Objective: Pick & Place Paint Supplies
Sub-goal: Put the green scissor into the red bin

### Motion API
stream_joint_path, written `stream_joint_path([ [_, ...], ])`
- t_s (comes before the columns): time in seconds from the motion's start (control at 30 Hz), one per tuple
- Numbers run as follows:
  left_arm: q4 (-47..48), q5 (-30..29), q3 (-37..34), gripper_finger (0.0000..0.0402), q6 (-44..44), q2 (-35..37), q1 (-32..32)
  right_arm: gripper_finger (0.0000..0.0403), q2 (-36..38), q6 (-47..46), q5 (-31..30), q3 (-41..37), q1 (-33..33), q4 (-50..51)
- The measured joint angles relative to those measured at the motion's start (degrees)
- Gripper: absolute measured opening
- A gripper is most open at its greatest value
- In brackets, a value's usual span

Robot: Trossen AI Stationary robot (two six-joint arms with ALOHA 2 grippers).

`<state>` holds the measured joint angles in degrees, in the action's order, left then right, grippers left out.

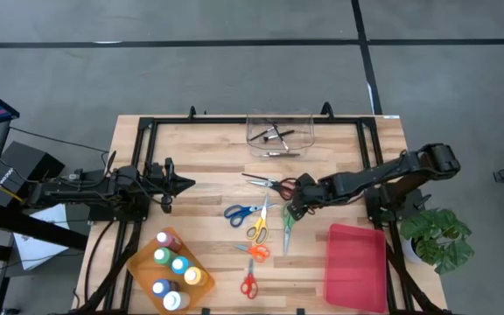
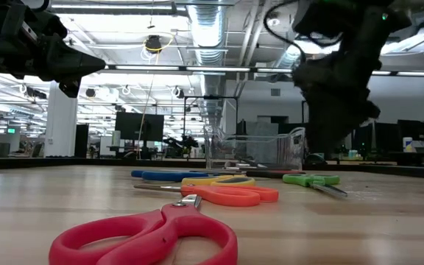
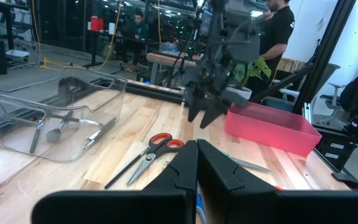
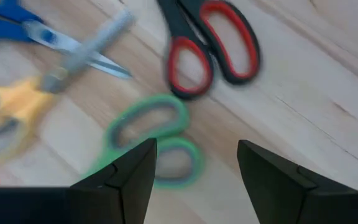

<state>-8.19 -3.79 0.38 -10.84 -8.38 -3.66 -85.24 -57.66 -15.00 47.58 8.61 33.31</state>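
From above, the right gripper (image 1: 294,208) hangs over the green scissors (image 1: 286,227), near the black-and-red scissors (image 1: 269,184); the left gripper (image 1: 185,183) waits at the table's left. The low view shows red scissors (image 2: 149,234) nearest. In the left wrist view its fingers (image 3: 185,165) are pressed together, empty. The right wrist view shows fingers (image 4: 132,171) partly open, empty, above green handles (image 4: 151,140).

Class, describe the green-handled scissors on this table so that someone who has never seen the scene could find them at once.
Start at the pink bin on the wooden table and look toward the table's middle, where several scissors lie clustered. The green-handled scissors lie nearest the bin, right under the open right pincer. They are the only green pair; their neighbours are yellow, blue and black-and-red.
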Motion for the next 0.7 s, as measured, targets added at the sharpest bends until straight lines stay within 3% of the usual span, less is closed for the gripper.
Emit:
stream_joint_path([
  [0.23,-0.8,0.0,0.0,0.0000,0.0,-0.4,0.0,0.0221,-7.5,3.5,2.0,2.7,-0.1,-5.1],
  [0.5,-1.1,0.0,0.0,0.0000,0.0,-1.7,0.0,0.0221,-12.2,4.1,2.0,9.4,-0.1,7.9],
  [0.7,-1.3,0.0,0.0,0.0000,0.0,-3.0,0.0,0.0221,-12.7,5.7,4.0,11.0,0.4,9.6],
])
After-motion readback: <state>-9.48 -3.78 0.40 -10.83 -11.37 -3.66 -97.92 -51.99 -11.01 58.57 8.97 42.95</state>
